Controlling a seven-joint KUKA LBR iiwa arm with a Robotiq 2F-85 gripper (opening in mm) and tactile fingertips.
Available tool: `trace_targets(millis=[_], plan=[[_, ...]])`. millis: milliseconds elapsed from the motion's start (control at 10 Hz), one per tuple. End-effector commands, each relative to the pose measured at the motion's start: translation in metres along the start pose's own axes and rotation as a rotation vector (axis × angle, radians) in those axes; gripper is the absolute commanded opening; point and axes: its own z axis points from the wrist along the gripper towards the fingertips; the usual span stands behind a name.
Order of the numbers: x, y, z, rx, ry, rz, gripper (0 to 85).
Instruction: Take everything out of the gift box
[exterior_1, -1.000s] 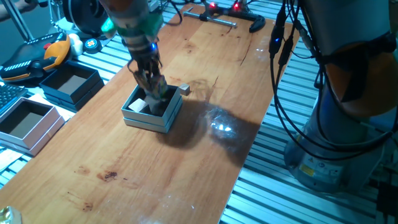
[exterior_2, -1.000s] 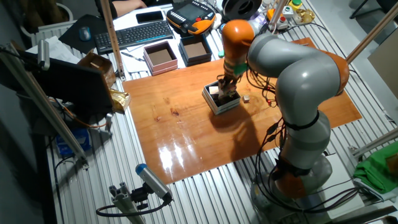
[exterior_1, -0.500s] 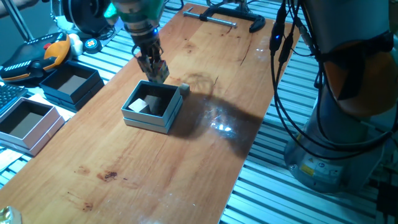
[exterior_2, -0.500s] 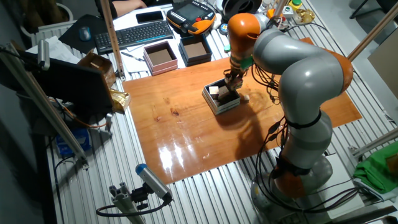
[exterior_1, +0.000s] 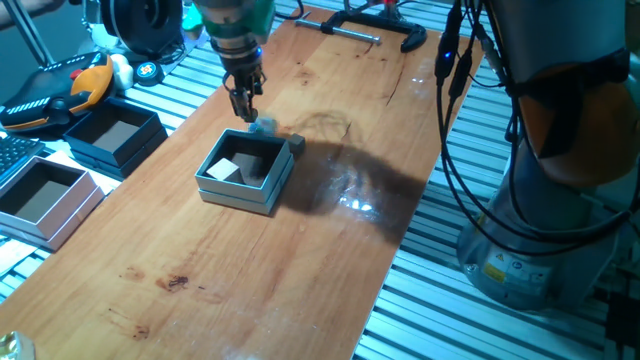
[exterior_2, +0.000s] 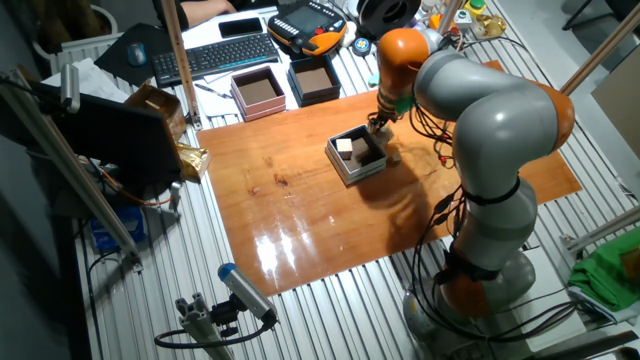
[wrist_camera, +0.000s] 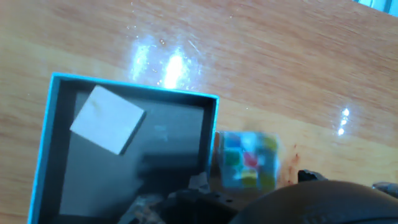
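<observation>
The gift box (exterior_1: 272, 184) stands on the wooden table, pale grey-blue with a dark inside; it also shows in the other fixed view (exterior_2: 350, 170) and the hand view (wrist_camera: 46, 143). A plain white cube (exterior_1: 228, 170) (wrist_camera: 107, 119) lies inside it. The multicoloured puzzle cube (exterior_1: 264, 127) (wrist_camera: 249, 160) is outside the box, right by its far rim, and looks blurred. A tiny pale grey block (exterior_1: 297, 144) lies on the table by the box's far corner. My gripper (exterior_1: 243, 102) (exterior_2: 379, 119) hangs open and empty just above the puzzle cube.
A dark navy box (exterior_1: 112, 135) and a larger white box with a brown inside (exterior_1: 45, 195) stand off the table's left side. An orange-black pendant (exterior_1: 60, 90) lies behind them. A black tool (exterior_1: 375, 35) lies at the far end. The robot base and cables (exterior_1: 540, 200) are at the right.
The gripper rose out of the gift box with the puzzle cube, moved past the far rim and let it go. The cube is now outside the box.
</observation>
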Motion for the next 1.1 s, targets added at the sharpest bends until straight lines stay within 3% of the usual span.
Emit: trace_targets(millis=[0,500,700,900,1000], plan=[[-0.001,0.001,0.000,-0.011,0.005,-0.001,70.7],[-0.035,0.038,-0.011,-0.066,0.056,0.064,66.3],[-0.039,0.056,-0.009,-0.093,0.080,0.092,64.3],[-0.040,0.073,-0.001,-0.058,0.067,0.136,64.3],[-0.041,0.078,0.003,-0.064,0.064,0.159,64.3]])
